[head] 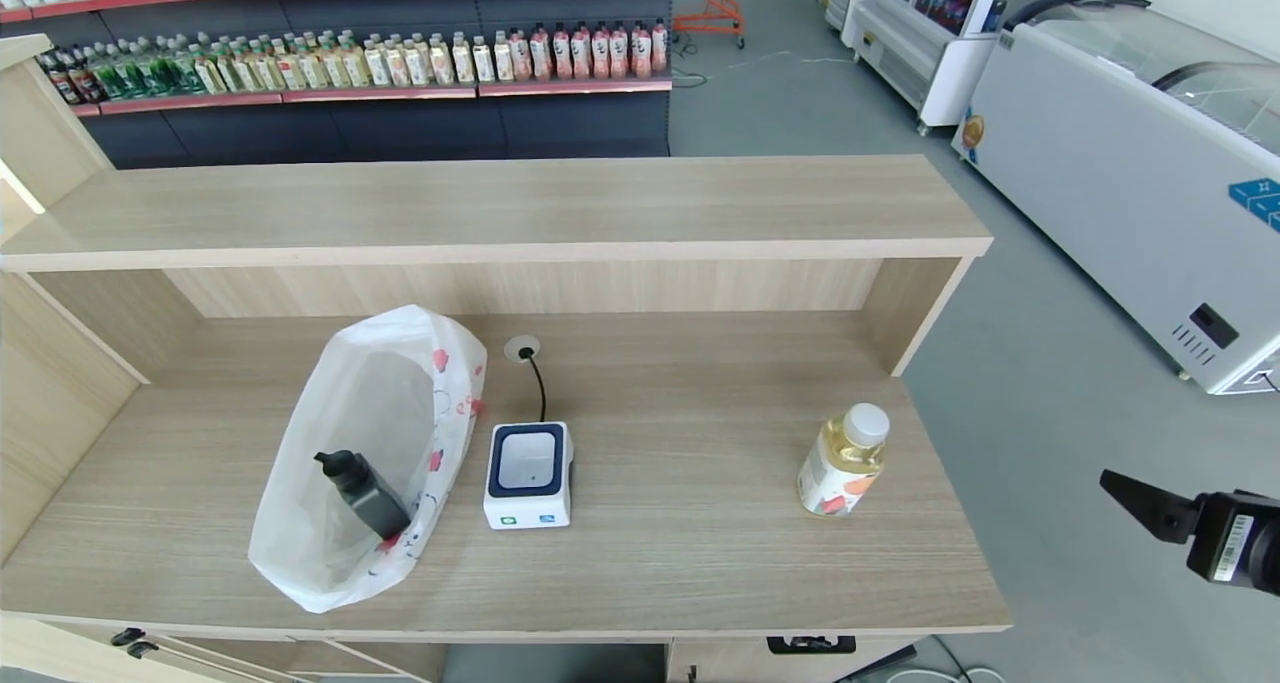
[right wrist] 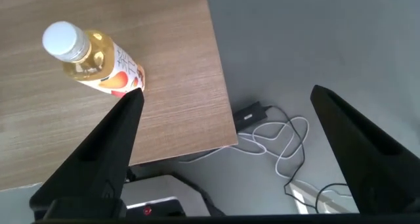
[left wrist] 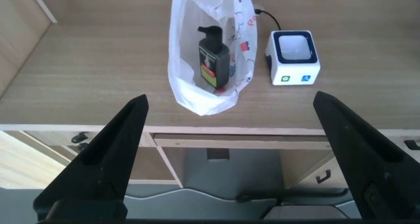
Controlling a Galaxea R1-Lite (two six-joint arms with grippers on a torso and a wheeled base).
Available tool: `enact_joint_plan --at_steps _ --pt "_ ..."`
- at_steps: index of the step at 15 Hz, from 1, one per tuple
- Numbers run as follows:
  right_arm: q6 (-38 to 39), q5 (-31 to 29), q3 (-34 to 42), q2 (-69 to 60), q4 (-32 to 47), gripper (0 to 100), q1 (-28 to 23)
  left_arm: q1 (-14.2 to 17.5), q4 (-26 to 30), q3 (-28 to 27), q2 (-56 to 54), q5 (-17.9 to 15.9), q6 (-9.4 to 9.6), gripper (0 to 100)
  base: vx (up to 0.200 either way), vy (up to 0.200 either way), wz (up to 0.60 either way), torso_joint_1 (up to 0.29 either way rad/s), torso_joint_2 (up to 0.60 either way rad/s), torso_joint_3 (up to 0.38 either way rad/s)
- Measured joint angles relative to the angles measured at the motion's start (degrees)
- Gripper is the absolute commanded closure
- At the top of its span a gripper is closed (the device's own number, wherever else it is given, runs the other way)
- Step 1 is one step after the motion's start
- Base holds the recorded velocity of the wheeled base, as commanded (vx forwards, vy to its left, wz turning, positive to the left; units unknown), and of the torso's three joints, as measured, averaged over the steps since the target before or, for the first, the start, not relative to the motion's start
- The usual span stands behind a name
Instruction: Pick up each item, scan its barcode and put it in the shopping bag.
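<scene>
Left claw (left wrist: pixel 231 98) spread wide, empty, off the front edge of the bench (head: pixel 650 563). On the bench: shopping bag (head: pixel 300 548) with dark pump bottle (head: pixel 365 493) inside, scanner (head: pixel 528 473) just beside, drink bottle (head: pixel 843 460) upright near the right edge. Right claw (right wrist: pixel 226 92) wide, empty, beyond that edge.

White bag (head: pixel 300 533) dotted red, dark grey pump bottle (head: pixel 368 498), navy-framed white scanner (head: pixel 528 511), yellow drink bottle (head: pixel 843 460) capped white, pale woodgrain counter (head: pixel 690 533).
</scene>
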Motion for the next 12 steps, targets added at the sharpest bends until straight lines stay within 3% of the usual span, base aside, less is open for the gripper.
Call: enact_joint_plan --at_steps 3,8,12 --pt "4.79 -2.17 0.45 6.97 -2.4 0 3.75 0.0 0.0 0.0 0.0 0.0 0.02 0 0.0 0.0 0.0 0.0 0.0 0.0" --pt "9.26 -11.14 1.22 23.02 -18.91 0 13.7 0.0 0.02 0.0 0.0 0.0 0.02 0 0.0 0.0 0.0 0.0 0.0 0.0" --pt "9.84 -13.14 0.41 32.83 -26.54 0 19.14 0.0 0.02 0.0 0.0 0.0 0.0 0 0.0 0.0 0.0 0.0 0.0 0.0"
